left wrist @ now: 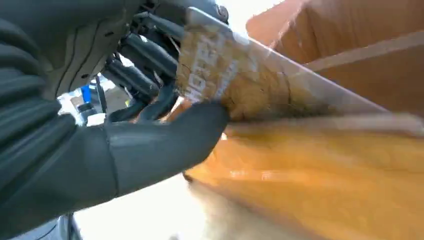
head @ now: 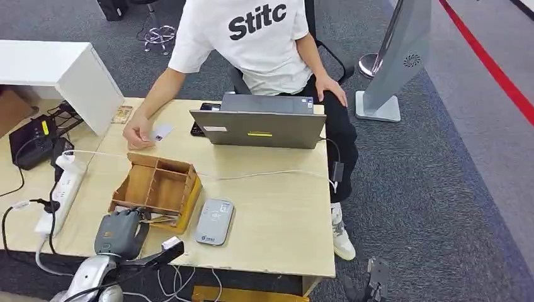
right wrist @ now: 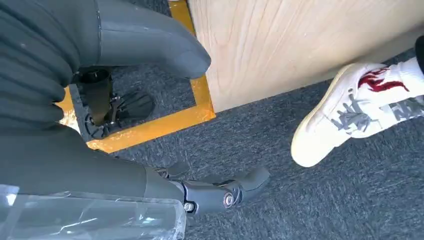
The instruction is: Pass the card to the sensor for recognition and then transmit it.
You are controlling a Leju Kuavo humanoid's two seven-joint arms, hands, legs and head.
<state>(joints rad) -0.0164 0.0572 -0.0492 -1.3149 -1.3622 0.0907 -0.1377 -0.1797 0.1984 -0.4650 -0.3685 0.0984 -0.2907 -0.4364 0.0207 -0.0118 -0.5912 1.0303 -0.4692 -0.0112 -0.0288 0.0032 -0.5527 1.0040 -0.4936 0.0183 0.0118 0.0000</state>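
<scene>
Worktop (head: 277,220) of pale wood carries a divided wooden box (head: 157,189) and, just right of it, the grey card sensor (head: 214,221). Left hand (head: 118,231) pinches a card (left wrist: 235,75), probably yellowish, at the box's near edge. Right hand (right wrist: 150,115) hangs above the carpet with fingers apart, holding nothing.

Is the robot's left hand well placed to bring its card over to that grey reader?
Probably yes: the left hand already holds the card beside the wooden box, and the card reader lies nearby with bare table around.
</scene>
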